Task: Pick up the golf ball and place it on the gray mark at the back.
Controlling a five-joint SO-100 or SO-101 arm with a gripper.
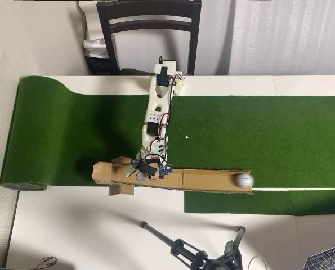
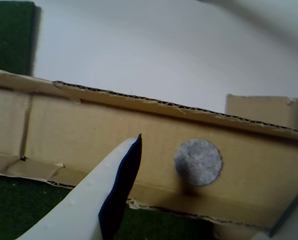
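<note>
Over cardboard channel in overhead view: white arm's gripper (image 1: 143, 172) hovers above long brown cardboard trough (image 1: 212, 181); small white dimpled golf ball (image 1: 244, 179) rolls at trough's right end, well apart.

Wrist view: flat round gray mark (image 2: 198, 162) bare between spread fingers (image 2: 119, 185), nothing held.

Judgement: ball already released; next move calls for drawing arm back from trough.

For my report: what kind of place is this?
Probably a room at home with a small putting setup: a green turf mat on a white table, a wooden chair, and curtains behind.
</note>
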